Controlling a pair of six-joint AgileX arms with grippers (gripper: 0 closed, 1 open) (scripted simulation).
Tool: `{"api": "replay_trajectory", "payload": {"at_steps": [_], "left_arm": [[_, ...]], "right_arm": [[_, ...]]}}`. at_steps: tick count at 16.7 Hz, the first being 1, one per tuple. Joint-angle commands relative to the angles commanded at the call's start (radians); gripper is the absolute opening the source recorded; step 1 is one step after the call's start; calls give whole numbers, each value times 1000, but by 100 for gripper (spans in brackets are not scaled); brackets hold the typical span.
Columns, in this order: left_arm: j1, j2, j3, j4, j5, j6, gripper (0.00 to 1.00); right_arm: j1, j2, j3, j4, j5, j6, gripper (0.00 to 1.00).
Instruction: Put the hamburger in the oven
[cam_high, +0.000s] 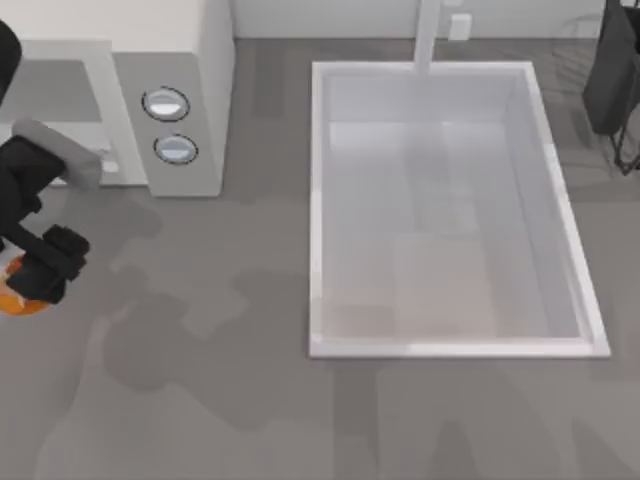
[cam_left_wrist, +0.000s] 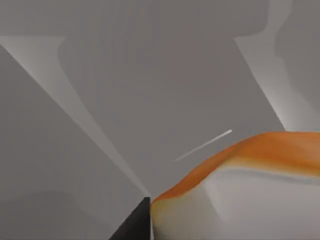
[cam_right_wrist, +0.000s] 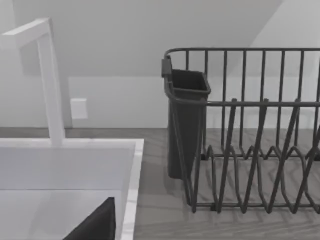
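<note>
Three viewpoints: one overhead, two wrist-mounted.
Top view looks straight down on the grey table, white boxy oven and large white rectangular sink basin. Left wrist sits very close against the rounded orange-and-white hamburger. Right wrist faces the dark wire dish rack, sharing the sink and tall white faucet.

A grey table carries soft shadows. A white sink basin is sunk into it, with a white faucet at the pale back wall and a dark dish rack beside it.
</note>
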Motion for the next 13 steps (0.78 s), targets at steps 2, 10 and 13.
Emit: {"api": "replay_trajectory", "payload": {"at_steps": [2, 10, 13], "left_arm": [[0, -1, 2, -2, 0, 0, 0], [20, 61, -12, 160, 12, -39, 0], [43, 131, -29, 383, 28, -91, 0]], "right_arm": [[0, 0, 0, 0, 0, 0, 100], [0, 0, 0, 0, 0, 0, 100], [0, 0, 0, 0, 0, 0, 100]]}}
